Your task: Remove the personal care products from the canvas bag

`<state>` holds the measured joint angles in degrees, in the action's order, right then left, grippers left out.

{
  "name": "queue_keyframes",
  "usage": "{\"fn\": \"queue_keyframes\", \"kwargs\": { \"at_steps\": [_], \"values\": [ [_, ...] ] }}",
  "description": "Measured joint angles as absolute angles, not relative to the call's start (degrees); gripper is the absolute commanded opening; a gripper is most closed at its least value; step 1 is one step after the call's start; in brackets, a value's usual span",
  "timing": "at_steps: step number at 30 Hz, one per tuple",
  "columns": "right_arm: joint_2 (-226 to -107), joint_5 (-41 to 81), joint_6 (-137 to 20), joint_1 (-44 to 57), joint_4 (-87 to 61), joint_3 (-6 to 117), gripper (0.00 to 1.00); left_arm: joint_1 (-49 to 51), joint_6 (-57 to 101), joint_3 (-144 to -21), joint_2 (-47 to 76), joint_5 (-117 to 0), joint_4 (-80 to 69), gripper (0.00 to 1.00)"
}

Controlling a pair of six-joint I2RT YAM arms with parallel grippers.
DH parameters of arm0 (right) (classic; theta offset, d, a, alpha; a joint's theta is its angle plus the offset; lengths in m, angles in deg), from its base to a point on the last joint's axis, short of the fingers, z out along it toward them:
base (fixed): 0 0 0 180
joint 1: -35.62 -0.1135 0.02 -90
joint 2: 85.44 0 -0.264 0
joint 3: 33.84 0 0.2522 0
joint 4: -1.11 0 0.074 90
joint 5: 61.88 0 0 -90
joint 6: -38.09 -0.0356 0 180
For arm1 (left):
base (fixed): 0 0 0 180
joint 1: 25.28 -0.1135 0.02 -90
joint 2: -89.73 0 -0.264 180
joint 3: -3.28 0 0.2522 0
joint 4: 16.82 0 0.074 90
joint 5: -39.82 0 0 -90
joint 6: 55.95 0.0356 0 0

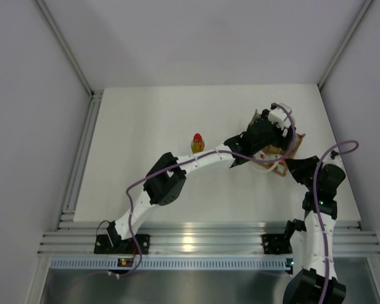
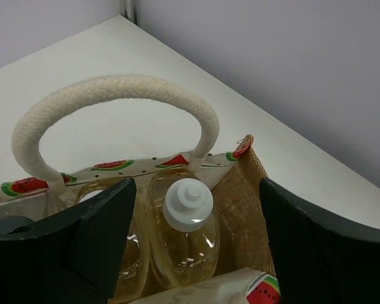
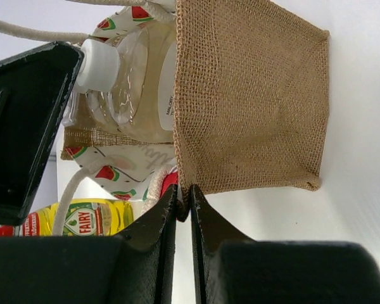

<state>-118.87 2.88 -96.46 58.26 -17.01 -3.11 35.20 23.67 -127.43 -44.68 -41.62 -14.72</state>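
R gripper (image 3: 183, 194) pinches bag (image 3: 253, 107) edge; yellow btl (image 3: 92, 218) reads FAIRY.

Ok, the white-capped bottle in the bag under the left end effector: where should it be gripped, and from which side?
Probably the neck just under the white cap, coming in nearly level from the side, over the open top of the bag. The bottle stands cap-up with burlap walls around its body, so only the top is reachable; the open left end effector straddles it there.
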Motion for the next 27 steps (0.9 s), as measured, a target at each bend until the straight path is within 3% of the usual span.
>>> {"fn": "queue_keyframes", "kwargs": {
  "at_steps": [5,27],
  "values": [
    [-118.87,2.80,-96.18,58.28,-17.01,-3.11,0.10,35.20,24.33,-129.35,-46.78,-40.86,-16.47,0.77],
    [-118.83,2.51,-95.37,58.28,-17.03,-3.11,0.10,38.18,25.86,-128.30,-47.81,-31.37,-15.07,0.78]
  ]
}}
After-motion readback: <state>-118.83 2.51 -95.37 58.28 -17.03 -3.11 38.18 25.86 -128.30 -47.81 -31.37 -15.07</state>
